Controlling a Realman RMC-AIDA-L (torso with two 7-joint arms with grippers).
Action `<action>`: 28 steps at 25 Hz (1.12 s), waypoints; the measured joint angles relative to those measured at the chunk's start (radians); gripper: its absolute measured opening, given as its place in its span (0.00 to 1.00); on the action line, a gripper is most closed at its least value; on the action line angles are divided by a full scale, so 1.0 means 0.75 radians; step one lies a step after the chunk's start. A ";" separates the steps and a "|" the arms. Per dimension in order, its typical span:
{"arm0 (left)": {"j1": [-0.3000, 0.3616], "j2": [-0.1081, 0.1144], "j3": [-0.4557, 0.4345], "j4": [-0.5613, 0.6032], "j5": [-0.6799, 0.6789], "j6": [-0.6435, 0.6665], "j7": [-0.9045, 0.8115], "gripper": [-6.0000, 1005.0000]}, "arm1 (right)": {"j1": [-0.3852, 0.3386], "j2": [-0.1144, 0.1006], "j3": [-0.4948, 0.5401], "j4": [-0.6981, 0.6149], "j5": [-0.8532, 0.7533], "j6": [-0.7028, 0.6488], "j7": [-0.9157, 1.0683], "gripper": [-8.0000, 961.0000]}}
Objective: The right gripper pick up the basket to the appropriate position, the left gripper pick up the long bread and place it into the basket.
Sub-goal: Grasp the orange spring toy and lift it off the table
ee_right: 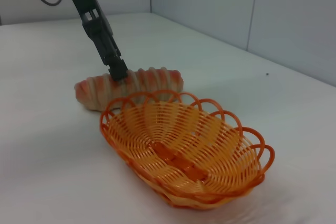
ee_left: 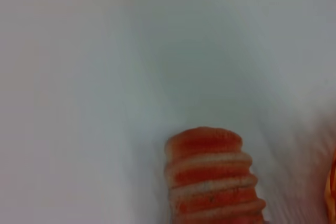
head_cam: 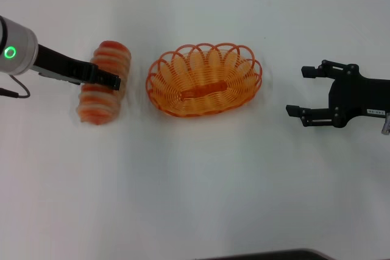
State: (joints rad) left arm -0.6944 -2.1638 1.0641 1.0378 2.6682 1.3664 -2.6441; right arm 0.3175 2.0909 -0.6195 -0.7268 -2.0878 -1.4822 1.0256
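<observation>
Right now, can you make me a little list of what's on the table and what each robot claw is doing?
long bread: lying on the white table, outside the basket
basket: orange, empty, standing between the two claws
left gripper: over the middle of the bread
right gripper: open, off to the basket's side, holding nothing
bread in basket: not yet
</observation>
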 joint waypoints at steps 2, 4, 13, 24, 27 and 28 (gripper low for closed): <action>0.000 0.000 0.007 -0.006 0.001 -0.002 -0.007 0.87 | 0.000 0.000 -0.001 0.000 0.000 0.000 0.000 0.95; 0.000 0.000 0.026 -0.007 0.005 -0.002 -0.013 0.86 | 0.000 0.000 -0.002 0.000 0.000 -0.001 0.000 0.95; -0.001 -0.003 0.151 -0.007 0.078 -0.024 -0.094 0.86 | 0.000 0.000 -0.002 0.000 0.000 -0.004 -0.001 0.95; -0.007 -0.005 0.166 -0.038 0.064 -0.011 -0.091 0.85 | 0.004 0.000 -0.002 0.000 0.000 -0.003 -0.001 0.95; -0.007 -0.005 0.179 -0.031 0.063 -0.007 -0.094 0.85 | 0.004 0.000 -0.002 0.000 0.000 -0.003 -0.001 0.95; -0.007 -0.005 0.179 -0.028 0.063 -0.006 -0.095 0.85 | 0.005 0.000 -0.002 0.000 0.000 -0.003 -0.001 0.95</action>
State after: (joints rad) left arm -0.6995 -2.1675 1.1985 1.0170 2.7153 1.3617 -2.7156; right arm 0.3211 2.0909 -0.6212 -0.7271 -2.0877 -1.4847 1.0246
